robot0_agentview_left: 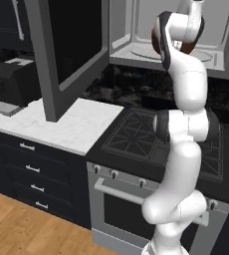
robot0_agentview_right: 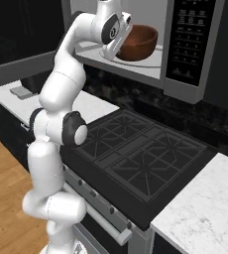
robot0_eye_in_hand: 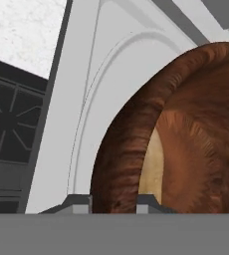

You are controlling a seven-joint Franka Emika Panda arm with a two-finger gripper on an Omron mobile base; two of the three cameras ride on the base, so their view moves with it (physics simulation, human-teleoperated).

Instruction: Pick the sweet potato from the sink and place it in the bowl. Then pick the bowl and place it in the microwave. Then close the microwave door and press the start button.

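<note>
- Black cast grates of the stove top (robot0_agentview_right: 136, 149) fill the middle of the right base view, directly under the microwave (robot0_agentview_right: 185, 49); white marble worktop (robot0_agentview_left: 61, 124) lies on either side of it, at mid left in the left base view.
- Dark, boxy appliance (robot0_agentview_left: 12, 79) stands on the worktop at the left edge of the left base view, well apart from the stove.
- Microwave door (robot0_agentview_left: 61, 50) hangs swung wide open, its near-black glass panel jutting out over the worktop in the upper left of the left base view, beside the arm's path.
- Control panel (robot0_agentview_right: 188, 42) of the microwave closes off the cavity's right side in the right base view.
- Open room: the light grey cavity floor shows bare to the left of the bowl in the hand view, with the cavity's front lip running along the upper left.
- Bowl (robot0_agentview_right: 138, 42), reddish-brown with a wood-like grain, sits inside the microwave on its floor; in the hand view (robot0_eye_in_hand: 186, 139) its thick rim rises close up at centre right.
- Sweet potato cannot be made out; a pale patch shows inside the bowl, too unclear to name.
- Pincer (robot0_eye_in_hand: 114, 201) straddles the bowl's rim, one finger outside and one inside; whether it clamps or has let go I cannot tell.
</note>
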